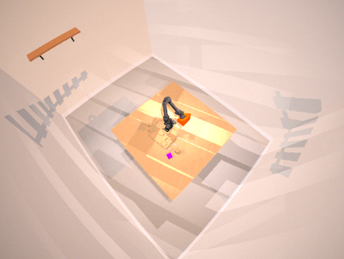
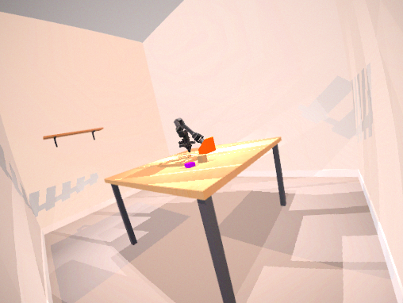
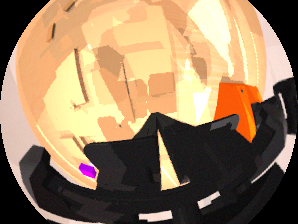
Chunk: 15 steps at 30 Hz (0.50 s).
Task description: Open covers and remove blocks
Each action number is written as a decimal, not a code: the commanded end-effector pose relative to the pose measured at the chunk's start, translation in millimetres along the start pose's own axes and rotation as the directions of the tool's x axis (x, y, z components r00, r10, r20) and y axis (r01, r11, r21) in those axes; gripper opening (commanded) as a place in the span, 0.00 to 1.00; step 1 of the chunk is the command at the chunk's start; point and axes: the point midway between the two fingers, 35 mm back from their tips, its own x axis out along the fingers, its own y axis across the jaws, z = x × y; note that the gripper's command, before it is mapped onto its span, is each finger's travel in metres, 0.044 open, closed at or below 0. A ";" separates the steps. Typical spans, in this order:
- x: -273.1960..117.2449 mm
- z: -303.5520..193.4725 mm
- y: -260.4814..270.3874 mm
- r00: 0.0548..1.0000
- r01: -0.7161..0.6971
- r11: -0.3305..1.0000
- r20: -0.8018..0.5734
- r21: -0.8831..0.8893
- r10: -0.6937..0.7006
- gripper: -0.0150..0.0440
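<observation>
So the end effector [image 1: 168, 129] [image 2: 189, 151] [image 3: 159, 131] is closed with nothing in it, hanging tips-down over the far part of the puzzle board [image 1: 164, 145] [image 2: 177, 162], at least as far as I can tell. The board lies flat on the wooden desk [image 1: 173, 183] [image 2: 159, 185] [image 3: 50, 107], and it's nearly the same colour, so I can't tell which covers are open. There's a purple block [image 1: 169, 156] [image 2: 189, 164] [image 3: 87, 170] sitting on the desk off the board's near side, and a tan block [image 1: 178, 151] [image 2: 202, 159] just to the right of it, also off the board. The big orange thing [image 1: 184, 119] [image 2: 207, 145] [image 3: 234, 108] stands farther back, right of the end effector.
</observation>
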 end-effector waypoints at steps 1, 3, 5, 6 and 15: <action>6.2 0.1 -1.7 1.000 0.005 1.000 0.008 -0.008 -0.005 0.25; 8.2 0.1 -1.8 1.000 0.005 1.000 0.008 -0.008 -0.005 0.25; 10.2 0.2 -1.8 1.000 0.005 1.000 0.008 -0.008 -0.005 0.25; 11.2 0.2 -1.9 1.000 0.005 1.000 0.008 -0.008 -0.005 0.25; 20.1 0.4 -2.4 1.000 0.005 1.000 0.009 -0.008 -0.005 0.25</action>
